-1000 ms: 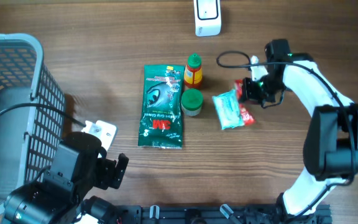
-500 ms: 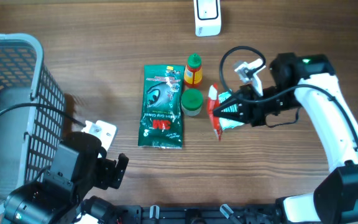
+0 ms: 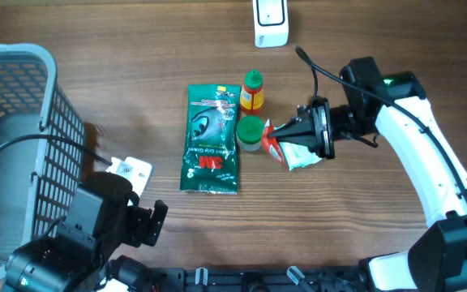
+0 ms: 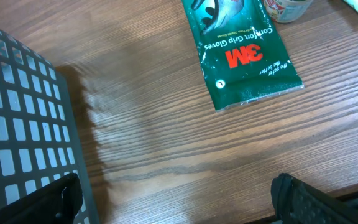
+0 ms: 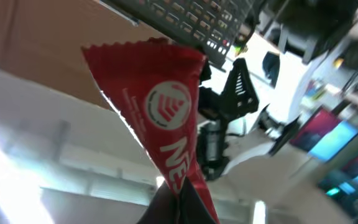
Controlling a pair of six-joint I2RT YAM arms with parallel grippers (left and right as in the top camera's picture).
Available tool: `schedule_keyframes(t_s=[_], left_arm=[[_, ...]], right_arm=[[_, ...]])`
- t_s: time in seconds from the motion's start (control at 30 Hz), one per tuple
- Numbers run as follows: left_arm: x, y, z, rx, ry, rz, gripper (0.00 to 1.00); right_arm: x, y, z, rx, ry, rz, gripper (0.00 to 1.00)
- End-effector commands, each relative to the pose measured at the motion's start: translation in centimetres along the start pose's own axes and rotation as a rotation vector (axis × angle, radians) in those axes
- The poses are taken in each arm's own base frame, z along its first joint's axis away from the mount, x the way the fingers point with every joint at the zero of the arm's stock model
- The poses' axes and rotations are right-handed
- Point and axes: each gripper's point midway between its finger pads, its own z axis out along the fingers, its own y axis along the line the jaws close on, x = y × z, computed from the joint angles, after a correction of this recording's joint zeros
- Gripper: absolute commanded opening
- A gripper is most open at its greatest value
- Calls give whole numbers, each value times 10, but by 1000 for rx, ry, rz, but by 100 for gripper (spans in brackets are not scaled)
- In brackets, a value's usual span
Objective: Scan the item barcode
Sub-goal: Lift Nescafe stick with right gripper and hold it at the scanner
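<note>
Centre right of the overhead frame, the right gripper [image 3: 292, 132] clamps a red packet [image 3: 272, 139]. The left gripper [image 3: 154, 221], lower left, rests with fingers spread wide. With pickup apparently done, the next move is setting the packet back down on the table.

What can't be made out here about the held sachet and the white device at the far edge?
- Red sachet, right wrist view: no barcode shows; its print runs under the right end effector.
- White device, overhead: top cut off by the frame edge.
- Jar, left wrist view: mostly cut off at the top edge; label unreadable.
</note>
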Motion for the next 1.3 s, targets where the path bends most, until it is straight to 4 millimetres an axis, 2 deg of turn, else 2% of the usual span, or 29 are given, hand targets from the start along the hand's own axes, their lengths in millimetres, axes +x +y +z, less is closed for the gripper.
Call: schedule_keyframes(t_s=[0.0,0.1,0.5,0.63,0.67,0.7,0.73,0.8,0.83,0.9,0.97,1.03,1.1,1.13,1.27], left_arm=[[-1,-1,-1,7,-7,4,100],[-1,-1,-1,7,-7,4,100],[-1,-1,-1,7,-7,4,100],[-1,-1,-1,7,-7,4,100],[-1,-1,-1,7,-7,4,100],[-1,-1,-1,7,-7,4,100],[-1,-1,-1,7,-7,4,100],[-1,-1,-1,7,-7,4,100],[-1,-1,-1,7,-7,4,100],[-1,-1,-1,7,-7,4,100],[-1,-1,-1,7,-7,4,100],[-1,-1,-1,7,-7,4,100],[-1,-1,-1,7,-7,4,100],[-1,-1,-1,7,-7,4,100],[-1,-1,-1,7,-7,4,100]], right_arm=[[16,12,-1,-39,74,104,4],[13,17,-1,-39,74,27,4],[11,19,-1,-36,69,-15,4],[4,29,-1,-31,40,-393,4],[2,29,-1,-29,34,-433,4],[-4,28,-1,-13,-2,-465,4],[-26,25,-2,40,-118,-482,4],[-91,10,-25,208,-499,-418,4],[-107,5,-36,256,-610,-398,4],[-114,2,-47,287,-685,-391,4],[-107,1,-60,289,-745,-398,4],[-99,-7,-81,327,-882,-389,4],[-79,-23,-110,364,-1078,-348,4],[-58,-38,-130,370,-1213,-310,4],[-15,-67,-158,344,-1403,-287,4]])
